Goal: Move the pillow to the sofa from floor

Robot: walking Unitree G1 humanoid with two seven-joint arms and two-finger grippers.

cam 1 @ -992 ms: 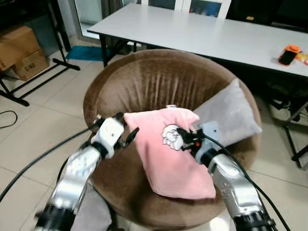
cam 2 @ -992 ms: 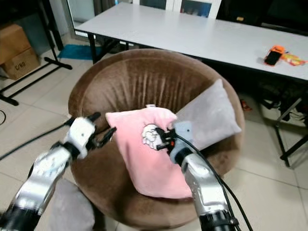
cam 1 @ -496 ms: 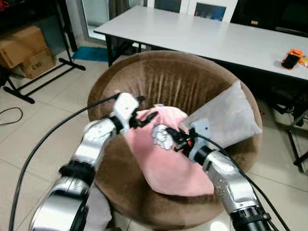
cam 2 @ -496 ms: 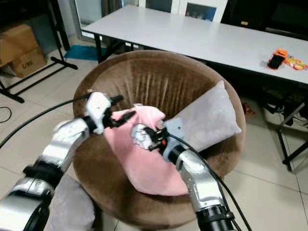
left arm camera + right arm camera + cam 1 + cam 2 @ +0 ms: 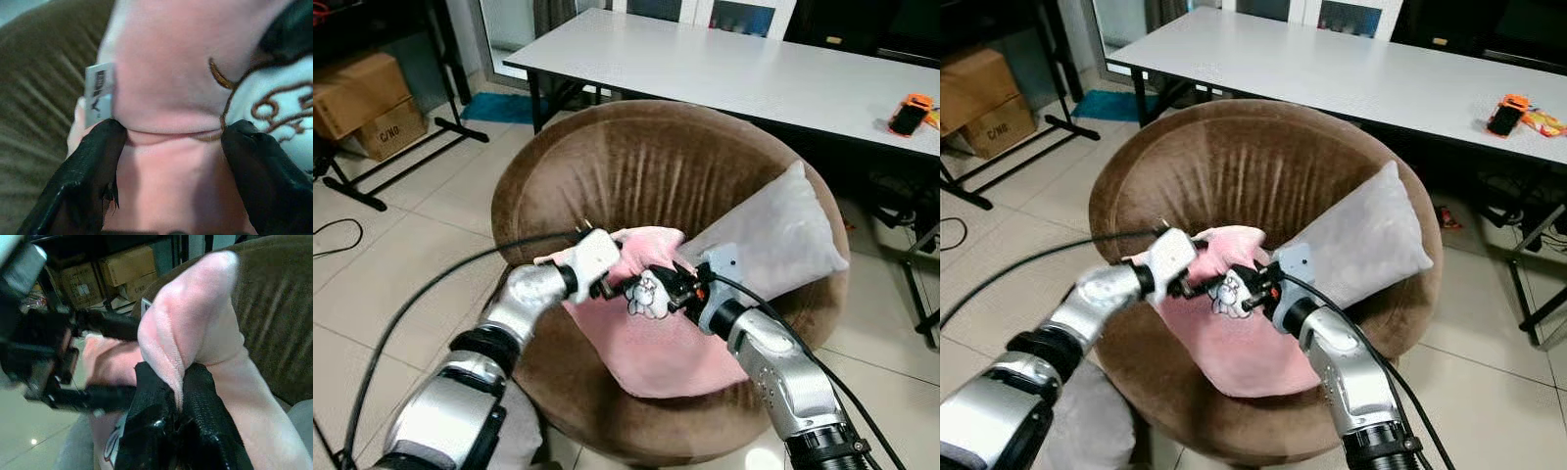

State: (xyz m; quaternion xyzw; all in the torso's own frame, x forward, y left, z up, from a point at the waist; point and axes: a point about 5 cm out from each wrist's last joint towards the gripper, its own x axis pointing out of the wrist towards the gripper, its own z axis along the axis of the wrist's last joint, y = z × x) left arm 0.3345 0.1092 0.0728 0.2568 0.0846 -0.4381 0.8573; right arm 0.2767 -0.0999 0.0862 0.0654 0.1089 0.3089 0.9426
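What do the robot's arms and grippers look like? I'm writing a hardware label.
Both arms are glossy silver with black joint rings and black cables trailing. The left gripper and right gripper have pale wrist housings and long black fingers.

Long white table (image 5: 744, 73) stands behind, w/ black legs. Orange thing (image 5: 910, 113) lies near its right end; can't tell what it is. Cardboard boxes (image 5: 362, 103) sit far left, by a black stand (image 5: 386, 157) w/ feet on the tile floor (image 5: 401, 264). Blue mat (image 5: 499, 108) lies on floor by table's left leg. Black cable (image 5: 333, 235) curls on tiles at left edge. Gray pillow (image 5: 778, 235) leans up on the right, tilted.
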